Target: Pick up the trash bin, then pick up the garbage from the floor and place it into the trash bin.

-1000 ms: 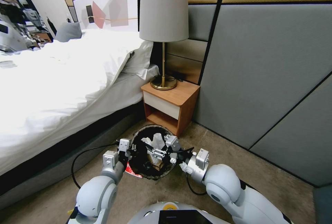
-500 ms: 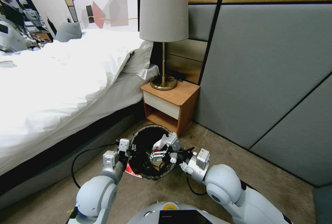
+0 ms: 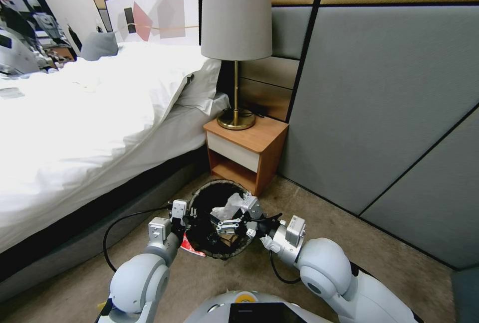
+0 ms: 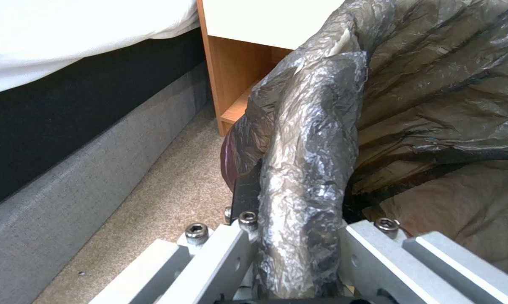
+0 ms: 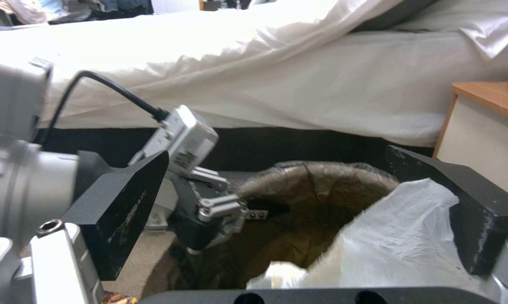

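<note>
- One trash bin [image 3: 219,250] stands on the carpet [image 3: 319,213] just before our torso, its black bag liner [image 4: 434,84] folded over the rim, in the corner between the bed [image 3: 75,128] on the left and the nightstand [image 3: 244,153] beyond it.
- Our left gripper [image 3: 185,219] is at the bin's left rim; in the left wrist view its fingers [image 4: 226,249] pinch the liner-wrapped rim between them.
- Our right gripper [image 3: 230,217] hangs over the bin's mouth from the right side, jaws spread wide, with a white wad of garbage [image 5: 400,240] lying against one pad and the other pad well apart from it.
- In the head view the same white wad shows at the right gripper, above the dark inside of the bin, where some brown paper [image 3: 227,240] lies lower down.
- A red scrap [image 3: 188,246] peeks out at the bin's near left side, under our left wrist.
- On the nightstand stands a lamp [image 3: 236,39] with a grey shade and brass foot; grey wall panels [image 3: 389,103] run off to the right.
</note>
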You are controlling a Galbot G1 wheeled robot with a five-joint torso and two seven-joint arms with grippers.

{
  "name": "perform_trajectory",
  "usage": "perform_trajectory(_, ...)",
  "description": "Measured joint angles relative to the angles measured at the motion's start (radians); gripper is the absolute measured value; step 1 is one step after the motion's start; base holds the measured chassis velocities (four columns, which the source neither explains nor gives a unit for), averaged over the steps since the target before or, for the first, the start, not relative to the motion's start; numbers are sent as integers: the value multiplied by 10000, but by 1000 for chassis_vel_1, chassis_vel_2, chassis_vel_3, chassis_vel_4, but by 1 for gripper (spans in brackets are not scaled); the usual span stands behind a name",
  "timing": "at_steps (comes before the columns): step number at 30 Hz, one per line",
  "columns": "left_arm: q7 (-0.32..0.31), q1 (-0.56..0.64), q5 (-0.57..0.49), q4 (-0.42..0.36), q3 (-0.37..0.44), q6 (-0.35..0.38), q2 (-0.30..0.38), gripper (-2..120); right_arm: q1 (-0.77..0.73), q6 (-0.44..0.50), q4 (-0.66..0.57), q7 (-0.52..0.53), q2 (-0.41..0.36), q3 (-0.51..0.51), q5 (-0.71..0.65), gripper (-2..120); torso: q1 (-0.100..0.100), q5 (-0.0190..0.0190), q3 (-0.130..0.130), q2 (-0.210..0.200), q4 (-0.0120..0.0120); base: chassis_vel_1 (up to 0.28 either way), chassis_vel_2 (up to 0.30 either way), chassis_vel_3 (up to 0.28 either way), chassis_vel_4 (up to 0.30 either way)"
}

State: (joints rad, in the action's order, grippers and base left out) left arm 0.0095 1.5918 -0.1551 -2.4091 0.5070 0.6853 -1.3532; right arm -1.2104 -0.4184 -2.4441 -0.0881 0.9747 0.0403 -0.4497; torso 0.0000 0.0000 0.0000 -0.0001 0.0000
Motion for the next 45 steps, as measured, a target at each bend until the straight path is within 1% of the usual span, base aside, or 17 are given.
perform_trajectory(19, 17, -42, -6, 35, 15, -6, 19, 1, -351, -17, -85, -199, -64, -106, 174, 100, 0, 0, 0, 0, 0, 0, 0, 0, 0)
perform_trajectory(21, 18, -49, -8, 41, 21, -6, 19, 1, -459, -176, -104, -97, -124, -117, 220, 100, 0, 1, 0, 0, 0, 0, 0, 0, 0)
perform_trajectory(22, 20, -46, -11, 41, 23, -6, 19, 1, -566, -387, -183, 122, -196, -60, 221, 100, 0, 0, 0, 0, 0, 0, 0, 0, 0)
perform_trajectory(27, 24, -41, -14, 41, 37, -5, 10, 1, -714, -708, -391, 424, -253, -17, 136, 100, 0, 0, 0, 0, -1, 0, 0, 0, 0)
perform_trajectory(31, 26, -31, -16, 33, 42, -6, 5, 1, -677, -837, -448, 486, -227, -55, 67, 100, 0, 0, 0, 0, 1, 0, 0, 0, 0)
perform_trajectory(35, 30, -18, -10, 14, 34, -10, -30, 1, -819, -867, -197, 490, -263, 33, 255, 100, 1, 0, 0, 0, 0, 0, 0, 0, 0)
perform_trajectory(45, 35, 20, -10, -69, 70, -13, -2, 1, -766, -1018, -323, 791, -182, -5, -63, 100, 0, 0, 0, 0, 0, 0, 0, 0, 0)
